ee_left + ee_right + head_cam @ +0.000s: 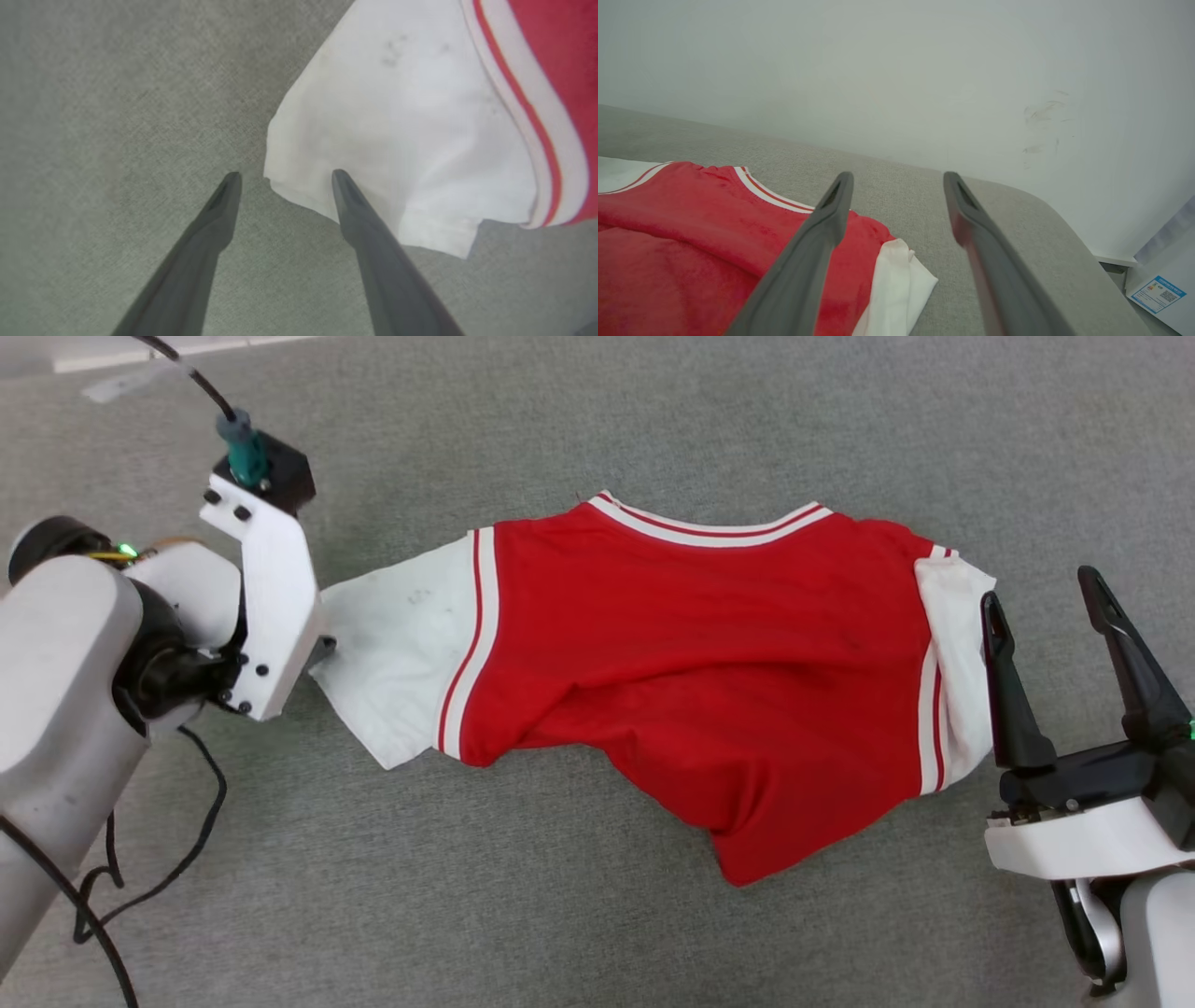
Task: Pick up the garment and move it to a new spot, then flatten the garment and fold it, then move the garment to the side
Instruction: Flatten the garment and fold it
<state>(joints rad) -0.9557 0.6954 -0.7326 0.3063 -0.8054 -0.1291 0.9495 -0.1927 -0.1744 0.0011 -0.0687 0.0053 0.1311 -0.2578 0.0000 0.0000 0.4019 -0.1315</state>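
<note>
The garment (pixel 691 653), red with white sleeves and striped trim, lies spread but rumpled on the grey fabric surface (pixel 597 420), collar toward the far side. Its lower hem is bunched and skewed toward the front right. In the left wrist view my left gripper (pixel 285 176) is open at the corner of the white left sleeve (pixel 397 121): one finger (pixel 369 219) lies over the sleeve's edge, the other over bare surface. In the head view my left wrist (pixel 271 607) hangs at that sleeve's outer edge. My right gripper (pixel 1044 593) stands open just right of the right sleeve (pixel 957 644), holding nothing. The right wrist view shows its fingers (pixel 803 261) pointing toward the wall.
A black cable (pixel 201 821) trails on the surface under my left arm. A white wall (pixel 896 70) rises behind the surface. The surface's rounded edge (pixel 1064 224) drops off at the right, with a white box bearing a blue label (pixel 1157 294) beyond it.
</note>
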